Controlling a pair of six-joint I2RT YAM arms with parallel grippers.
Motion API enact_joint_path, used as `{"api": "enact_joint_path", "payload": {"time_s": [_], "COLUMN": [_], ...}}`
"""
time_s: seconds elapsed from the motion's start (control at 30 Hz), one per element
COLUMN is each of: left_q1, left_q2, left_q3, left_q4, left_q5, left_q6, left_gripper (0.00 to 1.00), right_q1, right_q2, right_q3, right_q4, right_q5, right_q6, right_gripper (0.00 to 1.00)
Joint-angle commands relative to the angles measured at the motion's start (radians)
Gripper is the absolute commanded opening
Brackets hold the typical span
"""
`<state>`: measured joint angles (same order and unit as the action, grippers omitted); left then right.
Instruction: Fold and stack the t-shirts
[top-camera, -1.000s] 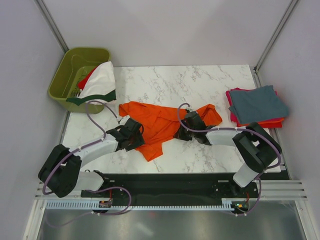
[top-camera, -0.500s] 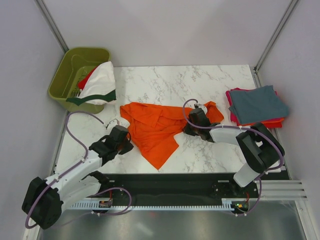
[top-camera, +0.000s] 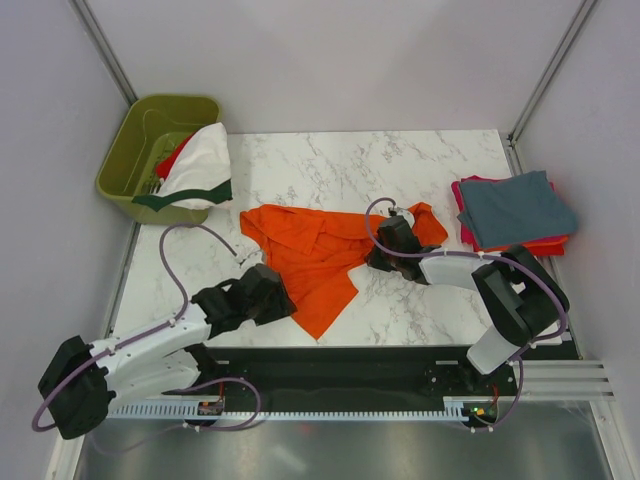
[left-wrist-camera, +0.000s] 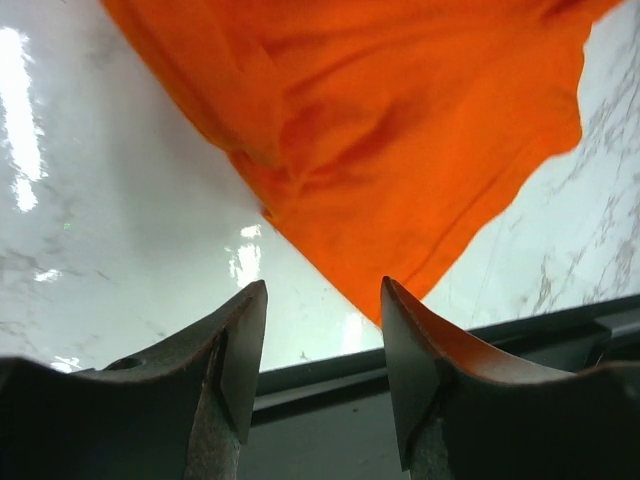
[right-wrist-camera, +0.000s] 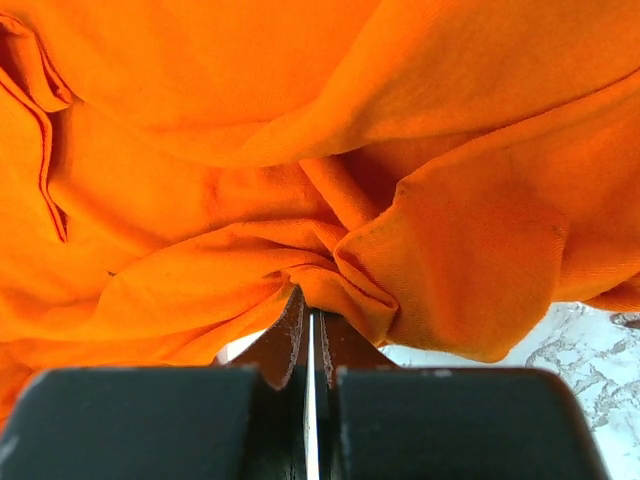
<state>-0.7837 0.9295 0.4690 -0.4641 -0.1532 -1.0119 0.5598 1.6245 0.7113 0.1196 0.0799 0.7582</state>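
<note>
Stretching left-right, orange t-shirt (top-camera: 310, 252) tapers nearward; right gripper (right-wrist-camera: 308, 312) pinches it, left gripper (left-wrist-camera: 322, 298) spread.

A white marble-patterned table (top-camera: 420, 160) spreads ahead of the left gripper (top-camera: 280, 300) and the right gripper (top-camera: 376, 258). Plain pale grey walls (top-camera: 330, 60) rise beyond and beside them, joined by metal corner posts (top-camera: 105, 50). A black strip (top-camera: 350, 362) and a metal rail (top-camera: 330, 408) lie behind them. The light is soft and even.

Robot lab test cell: plain white panel walls (top-camera: 330, 60), metal corner posts (top-camera: 105, 48) upper left and right, marble-look worktop (top-camera: 400, 165) — two robot arms (top-camera: 150, 345) bolted to a black base plate (top-camera: 340, 362) and aluminium rail (top-camera: 330, 408) along the bottom.
</note>
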Motion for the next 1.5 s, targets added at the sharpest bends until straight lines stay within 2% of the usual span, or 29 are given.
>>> {"api": "enact_joint_path", "payload": {"time_s": [0.0, 0.13, 0.2, 0.6, 1.0, 1.1, 1.2, 1.23, 1.37, 1.4, 1.47], "left_q1": [-0.095, -0.160, -0.173, -0.302, -0.321, -0.328, -0.328, -0.328, -0.325, -0.319, -0.301], "left_q2": [0.064, 0.149, 0.179, 0.382, 0.502, 0.519, 0.519, 0.513, 0.467, 0.451, 0.399], "left_q3": [0.048, 0.060, 0.075, 0.166, 0.197, 0.203, 0.194, 0.192, 0.197, 0.198, 0.200], "left_q4": [0.005, 0.030, 0.038, 0.088, 0.085, 0.074, 0.073, 0.071, 0.050, 0.041, 0.016], "left_q5": [-0.023, -0.029, -0.032, -0.037, -0.039, -0.058, -0.092, -0.109, -0.140, -0.144, -0.154], "left_q6": [-0.126, -0.166, -0.180, -0.235, -0.243, -0.257, -0.269, -0.269, -0.264, -0.255, -0.231], "left_gripper": [0.57, 0.48, 0.47, 0.53, 0.49, 0.44, 0.32, 0.24, 0.02, 0.02, 0.02], "right_q1": [-0.005, -0.005, -0.005, -0.005, -0.005, -0.003, -0.005, -0.005, -0.005, -0.005, -0.003], "right_q2": [0.005, -0.003, -0.006, -0.020, -0.025, -0.032, -0.038, -0.041, -0.041, -0.044, -0.049], "right_q3": [0.001, -0.006, -0.007, -0.026, -0.032, -0.035, -0.042, -0.047, -0.050, -0.050, -0.050], "right_q4": [0.026, 0.032, 0.035, 0.048, 0.054, 0.057, 0.064, 0.068, 0.072, 0.074, 0.081], "right_q5": [0.004, -0.002, -0.006, -0.011, -0.016, -0.020, -0.020, -0.020, -0.028, -0.032, -0.051], "right_q6": [-0.016, -0.013, -0.011, -0.013, -0.011, -0.011, -0.011, -0.010, -0.013, -0.017, -0.025], "right_gripper": [0.00, 0.00, 0.00, 0.00, 0.00, 0.00, 0.00, 0.00, 0.00, 0.04, 0.26]}}
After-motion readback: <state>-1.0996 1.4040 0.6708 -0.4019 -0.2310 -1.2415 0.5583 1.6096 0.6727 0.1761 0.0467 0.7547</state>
